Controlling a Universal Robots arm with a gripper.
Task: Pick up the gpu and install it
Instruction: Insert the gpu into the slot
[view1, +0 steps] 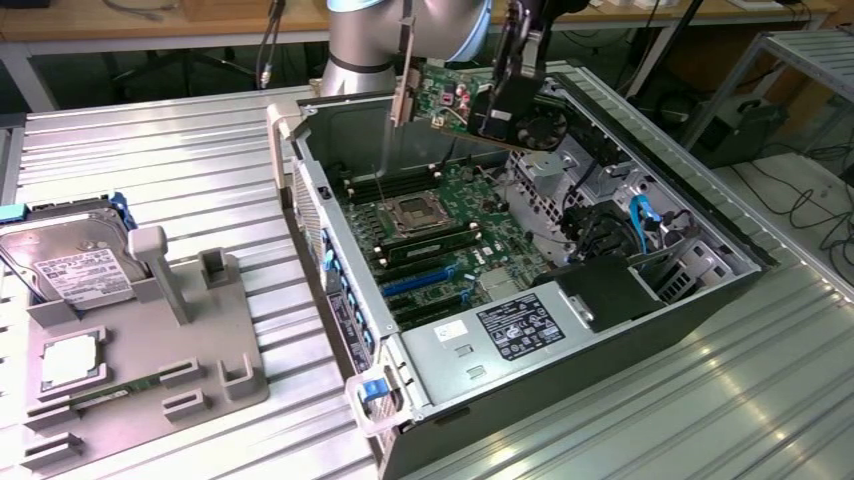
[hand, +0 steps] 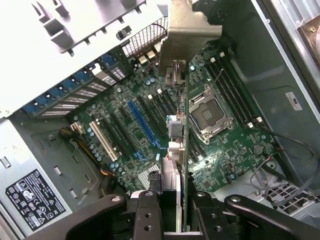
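My gripper (hand: 175, 205) pinches the gpu (hand: 178, 145) above the motherboard (hand: 125, 125). Seen edge-on in the wrist view, the card's faces are hidden, and its bracket (hand: 187, 30) runs out of frame.

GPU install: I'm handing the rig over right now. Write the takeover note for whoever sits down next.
Tool: shut on the gpu, with the card clamped on edge between the fingers.
Gpu: in the air above the open computer case, over the motherboard. Its silver bracket is at the end toward the exterior view's left.
Done: pickup; the gpu is lifted and held over the case.
Left: install. The card is not seated and touches no slot; the long blue slot is free.
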